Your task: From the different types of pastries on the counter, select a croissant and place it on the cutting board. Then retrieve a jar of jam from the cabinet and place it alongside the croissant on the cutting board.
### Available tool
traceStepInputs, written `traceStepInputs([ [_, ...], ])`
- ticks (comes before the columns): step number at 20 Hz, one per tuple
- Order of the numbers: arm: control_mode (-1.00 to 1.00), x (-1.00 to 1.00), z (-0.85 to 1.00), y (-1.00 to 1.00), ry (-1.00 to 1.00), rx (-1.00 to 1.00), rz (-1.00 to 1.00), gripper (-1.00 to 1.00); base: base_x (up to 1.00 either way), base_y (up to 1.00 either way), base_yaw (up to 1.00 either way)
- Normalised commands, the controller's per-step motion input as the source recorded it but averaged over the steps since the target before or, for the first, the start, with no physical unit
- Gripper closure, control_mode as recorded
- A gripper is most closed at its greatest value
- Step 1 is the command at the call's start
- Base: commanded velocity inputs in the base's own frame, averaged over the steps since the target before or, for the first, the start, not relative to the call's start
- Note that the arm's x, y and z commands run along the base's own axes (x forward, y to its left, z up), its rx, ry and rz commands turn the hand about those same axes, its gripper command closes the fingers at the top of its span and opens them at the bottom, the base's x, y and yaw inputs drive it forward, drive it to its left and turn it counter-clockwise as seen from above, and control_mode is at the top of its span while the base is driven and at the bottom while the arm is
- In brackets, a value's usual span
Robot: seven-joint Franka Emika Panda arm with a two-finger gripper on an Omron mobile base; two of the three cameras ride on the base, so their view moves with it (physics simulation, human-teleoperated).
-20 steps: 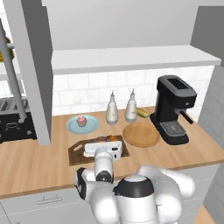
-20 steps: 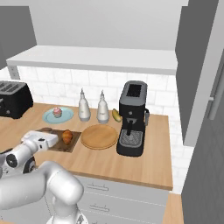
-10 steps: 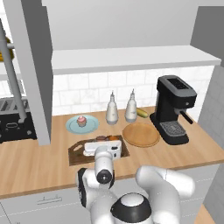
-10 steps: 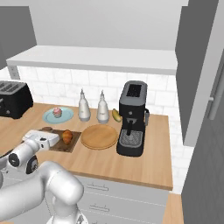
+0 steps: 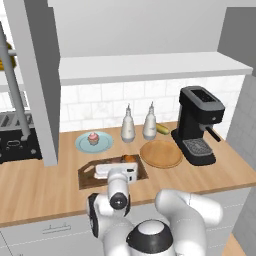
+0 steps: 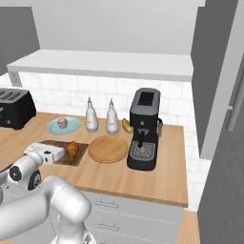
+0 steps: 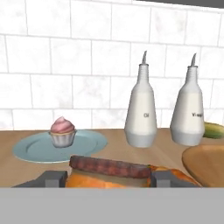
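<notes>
Right base view: counter (image 6: 143, 178) carries the cutting board (image 6: 64, 159) at 9 o'clock of the round wooden plate (image 6: 108, 148); croissant (image 6: 73, 148) lies on the board's plate-side end; gripper (image 7: 109, 176) flanks the sausage-like item in hand view, whether it pinches I cannot tell; cupcake (image 7: 62, 131) at 10 o'clock.
</notes>
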Motion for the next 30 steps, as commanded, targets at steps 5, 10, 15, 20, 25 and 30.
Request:
traceStepInputs([
  [5,-1.0,-0.04,0.0,0.3,0.0,0.05,0.0,-1.0,0.0,0.0,0.0],
  [10,-1.0,-0.4,0.18,0.61,0.0,0.03,0.0,-1.0,0.0,0.0,0.0],
  [15,-1.0,-0.74,0.78,0.79,0.0,0.02,0.0,-1.0,0.0,0.0,0.0],
  [20,-1.0,-0.94,0.92,0.82,0.02,0.01,-0.01,-1.0,0.0,0.0,0.0],
  [25,-1.0,-1.0,0.87,0.78,0.1,0.03,-0.08,-1.0,0.0,0.0,0.0],
  [30,-1.0,-1.0,0.72,0.84,0.01,0.0,-0.14,-1.0,0.0,0.0,0.0],
])
